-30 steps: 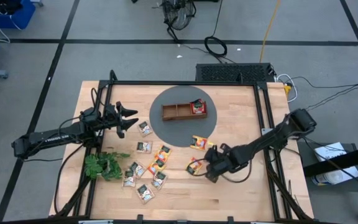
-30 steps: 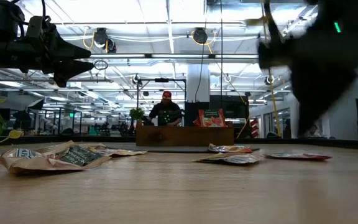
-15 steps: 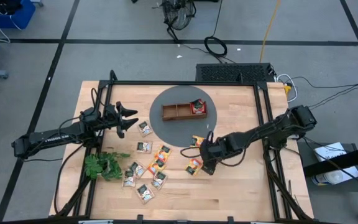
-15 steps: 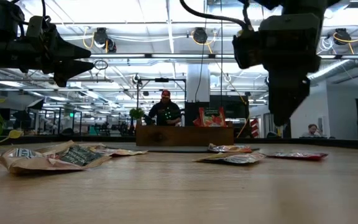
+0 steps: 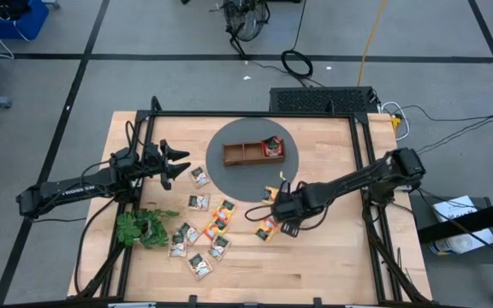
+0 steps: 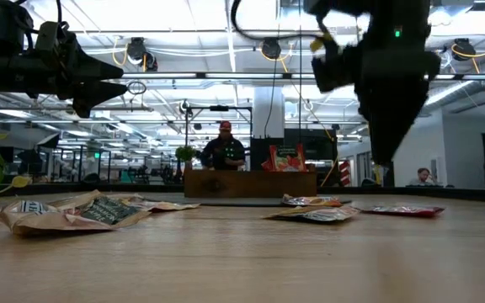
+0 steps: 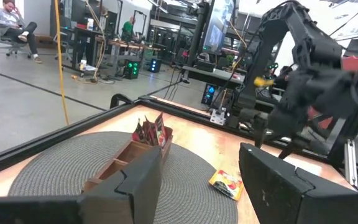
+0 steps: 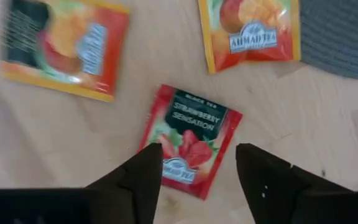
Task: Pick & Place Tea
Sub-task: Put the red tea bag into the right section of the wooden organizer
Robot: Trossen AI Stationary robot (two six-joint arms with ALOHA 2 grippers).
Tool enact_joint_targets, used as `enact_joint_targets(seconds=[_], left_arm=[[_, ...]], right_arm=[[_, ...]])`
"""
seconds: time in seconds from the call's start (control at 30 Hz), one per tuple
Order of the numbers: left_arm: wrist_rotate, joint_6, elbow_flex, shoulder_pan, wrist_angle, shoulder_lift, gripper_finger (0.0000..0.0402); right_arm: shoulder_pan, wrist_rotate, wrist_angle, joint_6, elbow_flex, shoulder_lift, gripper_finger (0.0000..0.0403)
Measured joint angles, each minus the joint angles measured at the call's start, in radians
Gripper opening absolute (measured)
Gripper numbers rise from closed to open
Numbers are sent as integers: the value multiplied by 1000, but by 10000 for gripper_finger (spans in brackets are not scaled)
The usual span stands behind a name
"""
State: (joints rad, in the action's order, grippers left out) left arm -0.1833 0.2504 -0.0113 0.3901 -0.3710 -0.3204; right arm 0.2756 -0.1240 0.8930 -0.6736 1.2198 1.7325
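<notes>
Directly under the right gripper (image 8: 194,177) lies a red strawberry tea bag (image 8: 188,141) flat on the desk (image 5: 332,265); the fingers stand apart with nothing between them, hovering above it. Two orange-yellow tea bags (image 8: 250,28) lie close by, one touching the round grey mat (image 5: 229,175). Off by the desk's left edge, the left gripper (image 5: 178,164) waits in the air, fingers apart and empty.

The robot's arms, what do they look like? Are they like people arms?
Not quite. Both are long, thin and black, made of tube-like pieces joined together. The left claw ends in two pointy black fingers. The right claw has two flat, dark fingers. A black cable loops beside the right arm, and a small green light glows on it in the low view.
</notes>
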Motion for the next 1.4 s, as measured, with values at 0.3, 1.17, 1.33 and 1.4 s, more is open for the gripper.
enact_joint_targets(seconds=[0.3, 1.17, 1.33, 1.4], left_arm=[[0, 0, 0, 0, 0, 0, 214], [0, 0, 0, 0, 0, 0, 214], [0, 0, 0, 0, 0, 0, 214], [0, 0, 0, 0, 0, 0, 214]], right_arm=[[0, 52, 51, -18, 0, 121, 180], [-58, 180, -10, -123, 0, 120, 239], [-45, 169, -88, -156, -56, 116, 250], [-45, 166, -88, -182, -97, 111, 251]])
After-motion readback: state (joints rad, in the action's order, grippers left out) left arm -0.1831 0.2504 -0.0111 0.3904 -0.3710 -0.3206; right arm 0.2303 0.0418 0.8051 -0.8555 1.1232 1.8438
